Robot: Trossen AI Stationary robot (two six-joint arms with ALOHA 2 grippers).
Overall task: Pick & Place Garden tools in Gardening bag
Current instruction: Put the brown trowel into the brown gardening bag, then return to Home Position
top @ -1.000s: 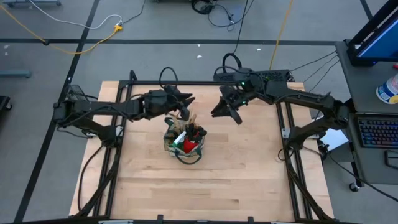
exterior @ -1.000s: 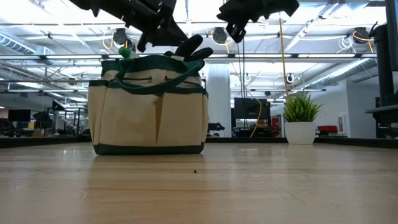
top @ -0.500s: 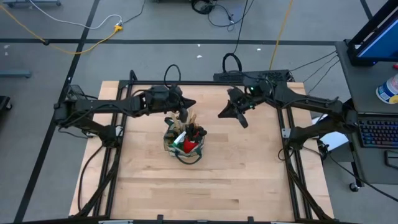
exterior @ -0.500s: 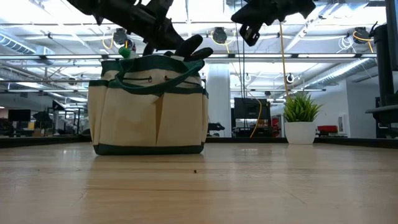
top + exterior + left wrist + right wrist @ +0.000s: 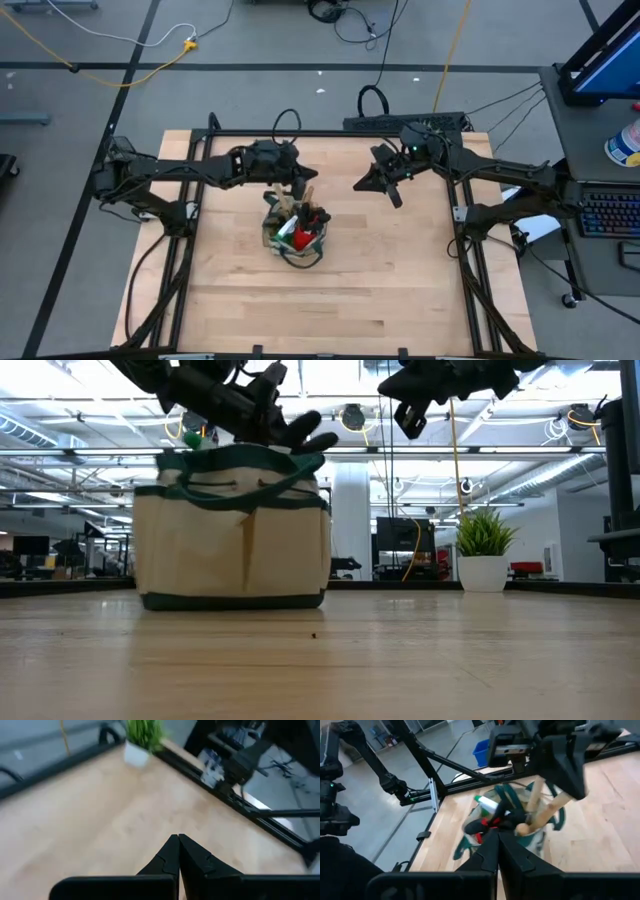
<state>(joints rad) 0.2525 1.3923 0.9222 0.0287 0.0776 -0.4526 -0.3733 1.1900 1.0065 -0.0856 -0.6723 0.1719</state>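
Both pairs of fingers are pressed together, holding nothing. The left fingers (image 5: 300, 180) hover at 12 o'clock above the soft, floppy tan fabric bag (image 5: 296, 236), mid-worktop (image 5: 400, 290); right fingers (image 5: 375, 183) at 2 o'clock. Stiff, light wooden-handled tools (image 5: 298, 205) poke out; grab handles.

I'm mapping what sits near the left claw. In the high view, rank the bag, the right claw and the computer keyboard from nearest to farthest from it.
1. Bag: just below the left claw, mid-table.
2. Right claw: across the gap, to its right.
3. Keyboard: off the table, at the far right edge.
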